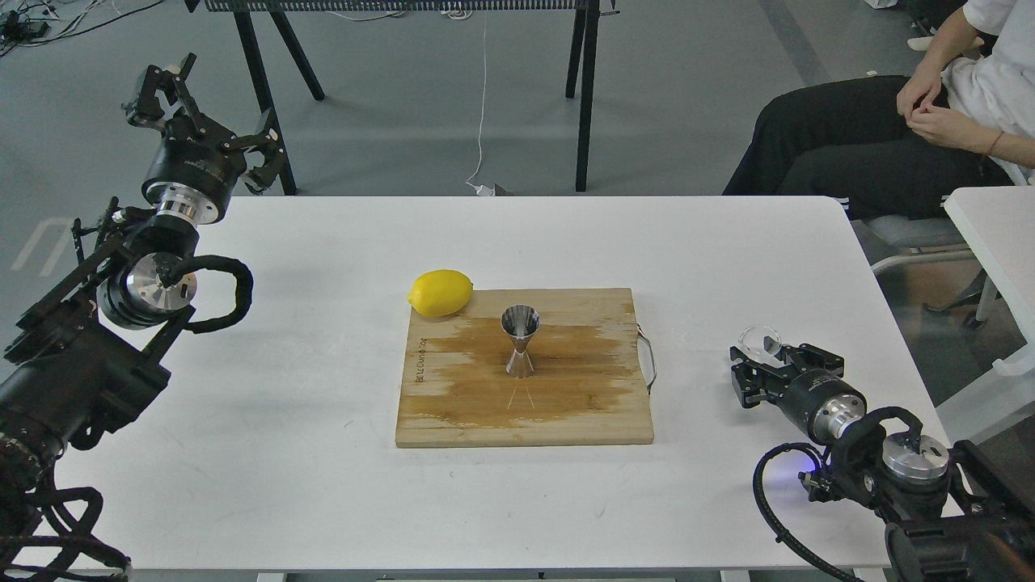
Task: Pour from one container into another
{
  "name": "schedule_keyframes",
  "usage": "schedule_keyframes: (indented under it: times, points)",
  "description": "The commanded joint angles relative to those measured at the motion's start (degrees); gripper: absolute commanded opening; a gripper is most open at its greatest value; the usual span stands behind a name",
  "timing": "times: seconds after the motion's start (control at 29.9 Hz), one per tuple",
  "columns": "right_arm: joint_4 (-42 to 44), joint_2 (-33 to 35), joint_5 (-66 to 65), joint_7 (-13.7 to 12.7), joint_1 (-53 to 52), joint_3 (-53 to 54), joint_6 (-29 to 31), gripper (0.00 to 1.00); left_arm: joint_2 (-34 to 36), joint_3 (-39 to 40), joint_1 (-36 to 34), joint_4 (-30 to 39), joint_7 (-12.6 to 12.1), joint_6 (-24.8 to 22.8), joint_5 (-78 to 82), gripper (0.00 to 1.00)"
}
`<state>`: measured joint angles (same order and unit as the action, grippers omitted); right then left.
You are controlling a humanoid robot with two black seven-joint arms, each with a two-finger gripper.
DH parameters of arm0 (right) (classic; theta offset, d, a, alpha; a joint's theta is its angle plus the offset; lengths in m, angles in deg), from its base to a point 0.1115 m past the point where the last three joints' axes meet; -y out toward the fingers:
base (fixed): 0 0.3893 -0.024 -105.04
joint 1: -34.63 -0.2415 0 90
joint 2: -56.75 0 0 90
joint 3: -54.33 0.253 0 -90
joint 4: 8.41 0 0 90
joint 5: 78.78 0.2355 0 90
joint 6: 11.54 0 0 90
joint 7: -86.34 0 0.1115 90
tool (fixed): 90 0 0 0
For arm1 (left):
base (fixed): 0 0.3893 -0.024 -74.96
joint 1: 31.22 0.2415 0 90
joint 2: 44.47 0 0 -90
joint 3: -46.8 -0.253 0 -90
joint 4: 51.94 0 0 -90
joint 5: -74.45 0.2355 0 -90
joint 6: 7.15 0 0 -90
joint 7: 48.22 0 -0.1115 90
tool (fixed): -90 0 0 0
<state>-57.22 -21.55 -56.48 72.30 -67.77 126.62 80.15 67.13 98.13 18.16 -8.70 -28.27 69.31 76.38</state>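
At the right side of the table [323, 501], you have one glass cup [760, 339]: small, clear, colourless, round. It sits at the tip of the right gripper [756, 368], between the black fingers. You cannot tell from this view whether the fingers press on the glass or merely flank it.

You have one jigger [520, 341], well apart from the cup to its left. It is polished steel, two cones joined at a narrow waist, standing upright near the middle of the board [453, 412] with its open mouth up.

You have one board: rectangular, pale wood in glued strips, with a wide darker stain across its centre and a thin handle loop on its right edge. Small dark lettering runs along its left edge.

You have one lemon [441, 292], yellow, oval and smooth, at the far left corner of the board, overhanging its edge.

Your left gripper [202, 105] is raised beyond the table's far left corner, fingers spread apart, holding nothing.

One seated person [914, 137] is at the far right, hands clasped.
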Motion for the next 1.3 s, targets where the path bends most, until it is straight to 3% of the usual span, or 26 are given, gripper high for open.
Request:
schedule_keyframes:
  times: [0.0,0.03,0.2,0.27,0.4,0.6,1.07,1.2,1.27]
  points:
    - [0.0,0.0,-0.1,0.1,0.1,-0.1,0.1,0.74,0.0,0.0,0.0,0.0,0.0,0.0,0.0,1.0]
    - [0.0,0.0,-0.1,0.0,0.1,-0.2,0.1,0.71,0.0,0.0,0.0,0.0,0.0,0.0,0.0,1.0]
    - [0.0,0.0,-0.1,-0.5,0.1,-0.8,2.4,0.34,0.0,0.0,0.0,0.0,0.0,0.0,0.0,1.0]
    - [0.0,-0.1,-0.1,-0.4,0.0,-0.8,2.5,0.34,0.0,0.0,0.0,0.0,-0.1,0.0,0.0,1.0]
    - [0.4,-0.1,-0.1,0.0,-0.3,-0.7,2.0,0.57,0.2,0.0,0.0,0.0,-0.1,0.0,0.0,1.0]
    - [2.9,-0.3,-0.1,0.0,-1.1,-0.7,2.2,0.65,0.1,0.0,-0.1,0.0,-0.1,0.0,0.0,1.0]
    - [2.7,-1.0,-0.1,0.1,-1.1,-0.8,2.5,0.7,0.1,0.0,-0.1,0.0,-0.1,0.0,0.0,1.0]
    - [1.8,-0.7,0.0,0.1,-1.0,-0.6,2.8,0.94,0.0,0.0,-0.1,0.0,-0.1,0.0,0.0,1.0]
    - [1.0,-0.4,0.0,0.1,-0.7,-0.3,3.0,0.94,0.0,0.0,-0.1,0.0,-0.1,0.0,0.0,1.0]
